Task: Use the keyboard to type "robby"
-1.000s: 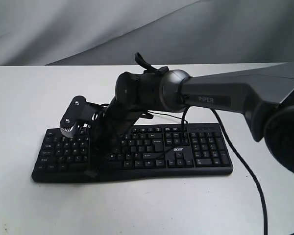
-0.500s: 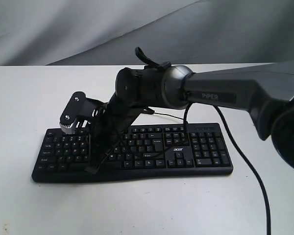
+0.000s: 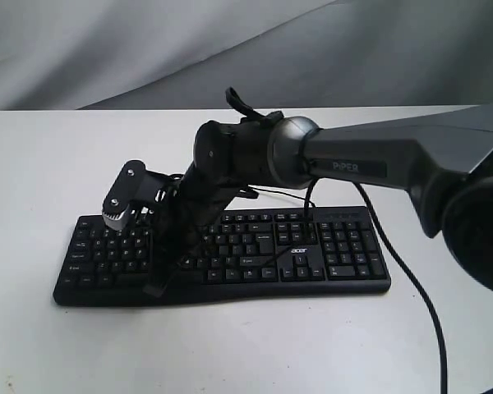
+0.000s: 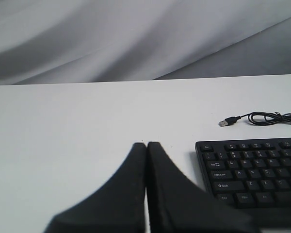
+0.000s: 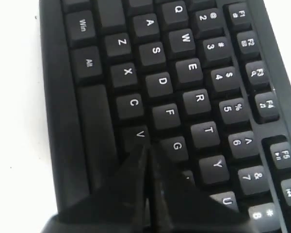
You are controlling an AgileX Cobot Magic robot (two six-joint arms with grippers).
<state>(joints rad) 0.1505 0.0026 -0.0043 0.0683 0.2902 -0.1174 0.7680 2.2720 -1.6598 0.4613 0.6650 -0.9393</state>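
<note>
The black keyboard lies across the white table, acer logo toward its right half. My right arm reaches across to the keyboard's left half. The right gripper is shut and empty, pointing down onto the lower key rows. In the right wrist view the keyboard fills the frame, and the right gripper has its tip at the edge of the V key, beside G; the keys under the fingers are hidden. The left gripper is shut over bare table, apart from the end of the keyboard that holds Esc and Tab.
The keyboard's thin USB cable lies loose on the table behind it, plug unconnected. A thicker black cable trails over the table at the keyboard's right end. A grey cloth backdrop hangs behind the white table.
The right gripper rose slightly off the keys half a second ago and has come back down onto the lower rows at nearly the same spot.
</note>
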